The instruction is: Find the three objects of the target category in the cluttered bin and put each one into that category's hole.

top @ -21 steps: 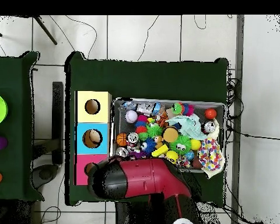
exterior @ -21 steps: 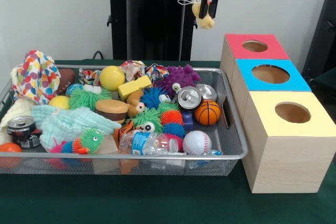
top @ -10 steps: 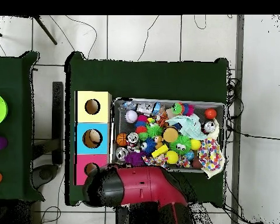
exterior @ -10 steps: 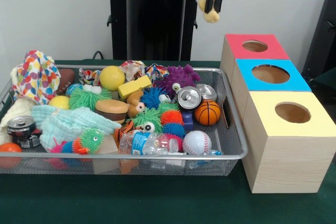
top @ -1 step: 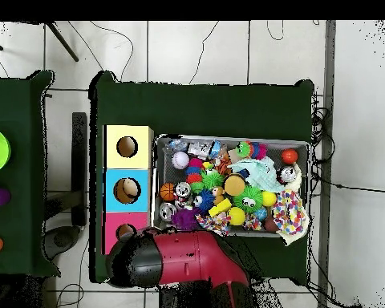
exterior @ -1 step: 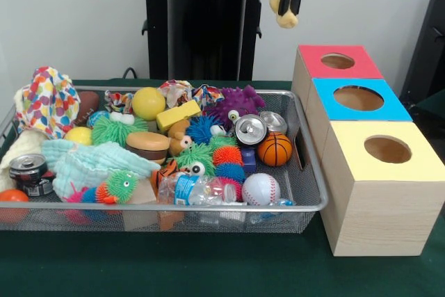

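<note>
1. The black gripper (exterior @ -1 step: 290,1) of the red and black arm (top @ -1 step: 184,258) has its jaws closed narrowly on a small pale-yellow soft toy (exterior @ -1 step: 284,16), which hangs high above the table.
2. Compared with a second ago, the gripper has carried the toy sideways at about the same height: in the front view it hung over the gap behind the wire-mesh bin (exterior @ -1 step: 314,193), and it is now nearer the row of wooden boxes, though not yet over the red-topped box (exterior @ -1 step: 313,66).
3. In the overhead view the arm's head has swung along with it, away from the bin's corner and towards the pink-red box end of the row.
4. This suggests a carry step well under way: the toy is out of the clutter and on its way to a hole, likely the red box's round hole (exterior @ -1 step: 338,61), the nearest one.
5. The blue-topped box (exterior @ -1 step: 393,108) and the yellow-topped box (exterior @ -1 step: 417,163) sit beside it, further along the row.
6. The bin's contents look unshifted across the frames; the orange basketball (exterior @ -1 step: 275,149) and white baseball (exterior @ -1 step: 260,188) lie where they were.
</note>
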